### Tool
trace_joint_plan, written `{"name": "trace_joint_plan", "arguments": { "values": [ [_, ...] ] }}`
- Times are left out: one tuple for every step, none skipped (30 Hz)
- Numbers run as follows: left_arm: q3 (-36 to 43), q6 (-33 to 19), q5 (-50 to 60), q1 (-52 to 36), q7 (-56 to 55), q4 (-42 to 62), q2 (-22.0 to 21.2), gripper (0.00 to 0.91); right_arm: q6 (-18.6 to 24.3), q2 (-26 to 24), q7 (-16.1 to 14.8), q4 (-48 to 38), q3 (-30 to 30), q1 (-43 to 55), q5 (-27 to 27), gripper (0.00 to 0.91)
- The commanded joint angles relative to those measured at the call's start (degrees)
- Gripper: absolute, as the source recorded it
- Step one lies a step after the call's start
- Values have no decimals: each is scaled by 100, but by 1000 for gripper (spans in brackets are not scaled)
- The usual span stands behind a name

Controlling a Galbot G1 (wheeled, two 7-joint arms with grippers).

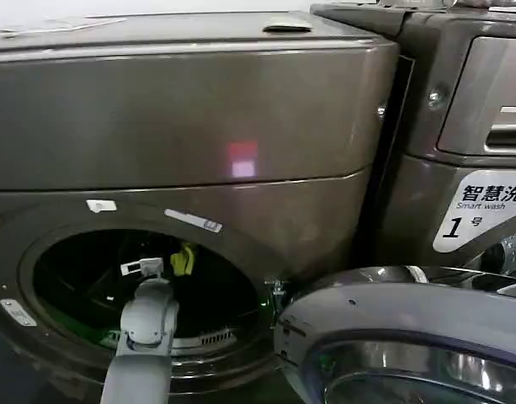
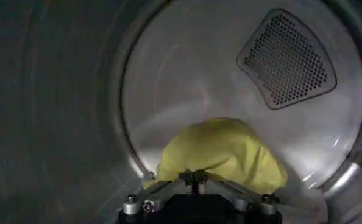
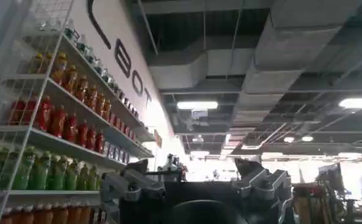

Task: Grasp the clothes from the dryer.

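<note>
The dryer [image 1: 199,126] is a bronze-grey front-loader with its round porthole open. My left arm reaches through the porthole into the drum. The left gripper [image 2: 194,178] sits low in the drum, its fingers closed together on the near edge of a bright yellow-green cloth [image 2: 220,152]. That cloth [image 1: 183,259] shows just beyond the left gripper [image 1: 148,268] in the head view. The right gripper [image 3: 196,167] points up at the room's ceiling, fingers wide apart and holding nothing. No dark navy piece is visible.
The dryer's round door [image 1: 392,328] hangs open to the right of the porthole. A second machine [image 1: 468,126] stands close on the right. The drum's back wall has a perforated vent [image 2: 286,58]. Shelves of bottles [image 3: 53,122] show in the right wrist view.
</note>
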Motion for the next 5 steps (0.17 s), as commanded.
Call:
{"name": "trace_joint_plan", "arguments": {
  "values": [
    [2, 16, -28, 8, 38, -28, 11, 0, -91, -5, 29, 29, 26, 11, 15, 907],
    [1, 18, -29, 7, 38, -30, 13, 0, -89, -6, 29, 30, 27, 11, 15, 907],
    [1, 20, -30, 9, 45, -34, 18, 0, -89, -4, 34, 30, 31, 10, 12, 907],
    [3, 22, -30, 9, 49, -40, 22, 0, -93, -3, 34, 26, 34, 7, 12, 907],
    [3, 24, -31, 9, 49, -39, 24, 0, -93, -3, 35, 22, 33, 6, 10, 907]
  ]
}}
